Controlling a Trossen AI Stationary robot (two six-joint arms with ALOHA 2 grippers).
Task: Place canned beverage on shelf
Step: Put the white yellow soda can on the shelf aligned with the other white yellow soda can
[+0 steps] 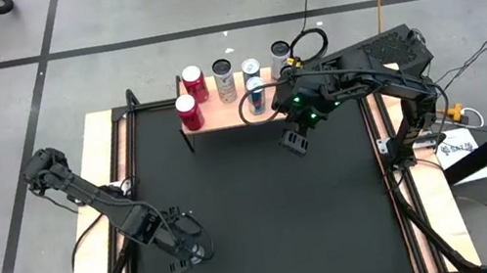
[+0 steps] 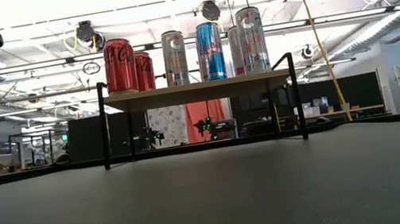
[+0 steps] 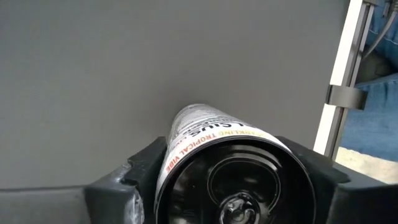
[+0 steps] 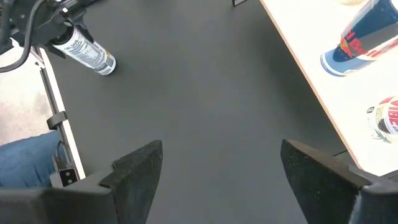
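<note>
Left wrist view: left gripper point(image 3: 233, 186) is clamped around a grey can point(image 3: 211, 149); right gripper point(image 4: 217, 168) stands wide apart, empty, over open mat point(image 1: 255, 204) beside the shelf point(image 1: 220, 116).

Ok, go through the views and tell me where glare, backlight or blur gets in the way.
Low view: bright ceiling lights behind the shelf backlight the cans. Left wrist view: the can between the left gripper fingers fills the foreground, its near end dark, label partly readable. High view: evenly lit, small glints on the floor. Right wrist view: clear, no glare.
</note>
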